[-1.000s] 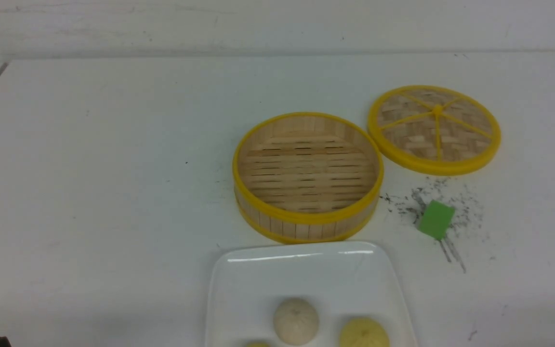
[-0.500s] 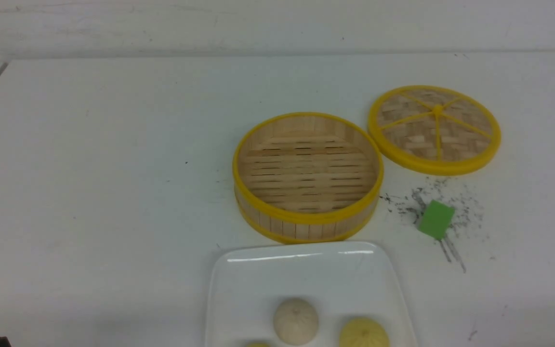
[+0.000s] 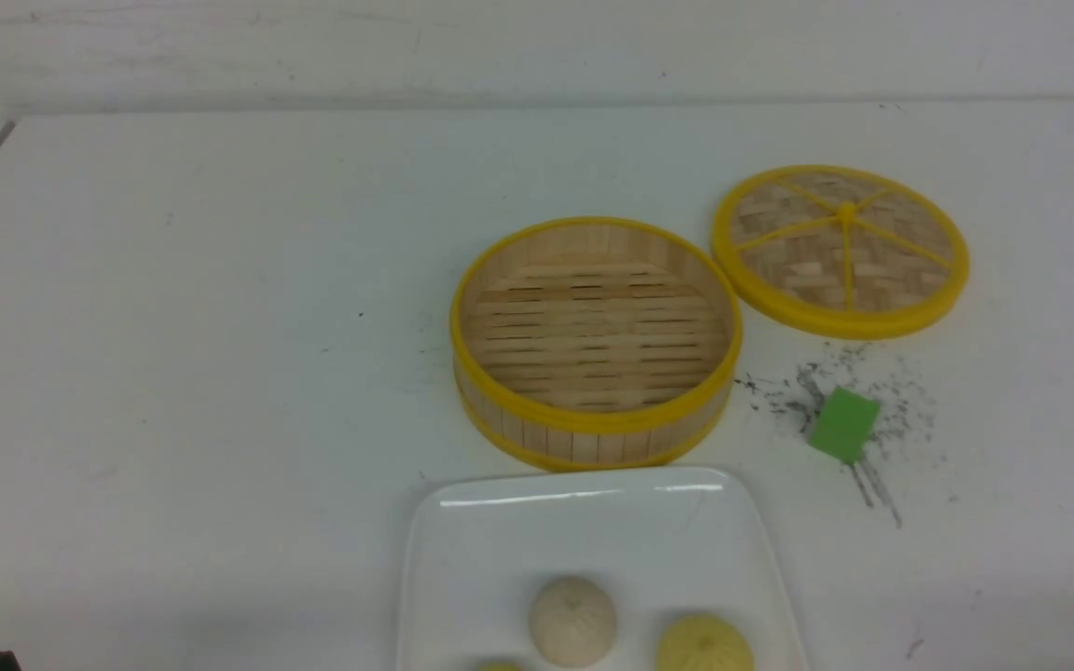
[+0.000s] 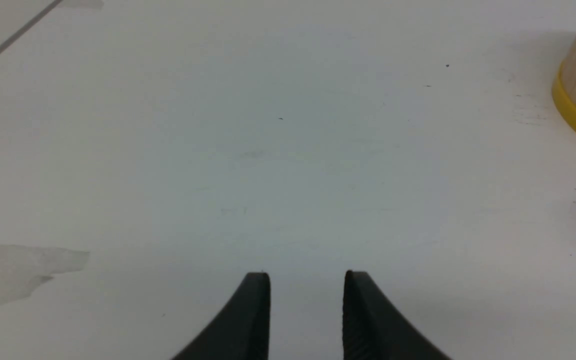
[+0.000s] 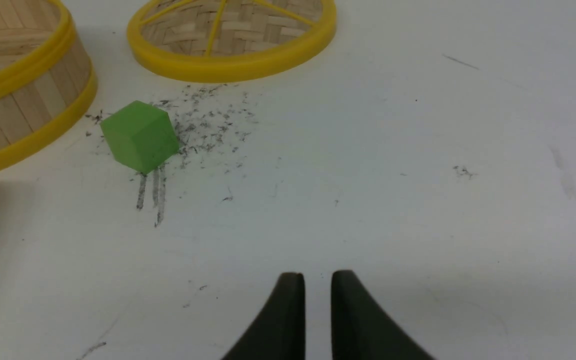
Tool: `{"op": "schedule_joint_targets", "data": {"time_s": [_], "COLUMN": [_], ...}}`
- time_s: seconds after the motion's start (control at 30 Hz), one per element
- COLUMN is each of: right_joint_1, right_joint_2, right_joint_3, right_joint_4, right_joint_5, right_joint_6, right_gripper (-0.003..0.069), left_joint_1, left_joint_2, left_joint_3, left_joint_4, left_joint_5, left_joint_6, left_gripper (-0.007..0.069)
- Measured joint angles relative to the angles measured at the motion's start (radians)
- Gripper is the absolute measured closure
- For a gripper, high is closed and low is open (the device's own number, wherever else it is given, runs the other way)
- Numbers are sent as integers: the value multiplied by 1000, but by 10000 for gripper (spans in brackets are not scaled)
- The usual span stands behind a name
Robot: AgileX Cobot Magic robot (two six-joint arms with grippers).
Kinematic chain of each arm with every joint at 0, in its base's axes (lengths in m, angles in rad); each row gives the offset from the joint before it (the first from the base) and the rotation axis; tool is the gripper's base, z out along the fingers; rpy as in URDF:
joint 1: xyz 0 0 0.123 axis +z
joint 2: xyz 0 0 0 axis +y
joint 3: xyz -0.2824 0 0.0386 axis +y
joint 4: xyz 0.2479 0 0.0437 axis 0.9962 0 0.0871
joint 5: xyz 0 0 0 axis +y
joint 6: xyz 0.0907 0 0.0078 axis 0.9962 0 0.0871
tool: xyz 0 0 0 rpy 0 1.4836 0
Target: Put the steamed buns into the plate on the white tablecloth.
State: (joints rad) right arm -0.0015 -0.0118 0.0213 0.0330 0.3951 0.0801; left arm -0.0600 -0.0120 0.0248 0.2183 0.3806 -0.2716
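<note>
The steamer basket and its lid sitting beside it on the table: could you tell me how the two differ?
The steamer basket is a deep ring with upright slatted walls and a slatted floor, while the lid is shallow with a woven surface. The lid carries yellow spokes meeting at a central hub; the basket has none. The basket looks wider and sits nearer the plate; the lid lies farther back to the right. Both are round bamboo with yellow rims, and both hold nothing.
</note>
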Motion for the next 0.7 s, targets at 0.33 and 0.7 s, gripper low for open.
{"op": "schedule_joint_targets", "data": {"time_s": [0.33, 0.7], "right_joint_1": [0, 0], "right_joint_2": [0, 0], "right_joint_3": [0, 0], "right_joint_4": [0, 0], "right_joint_5": [0, 0], "right_joint_6": [0, 0], "right_gripper": [542, 530], "left_joint_1": [0, 0], "left_joint_2": [0, 0], "left_joint_3": [0, 0], "left_joint_4": [0, 0], "left_joint_5": [0, 1], "left_joint_6": [0, 0], "left_gripper": [384, 384]}}
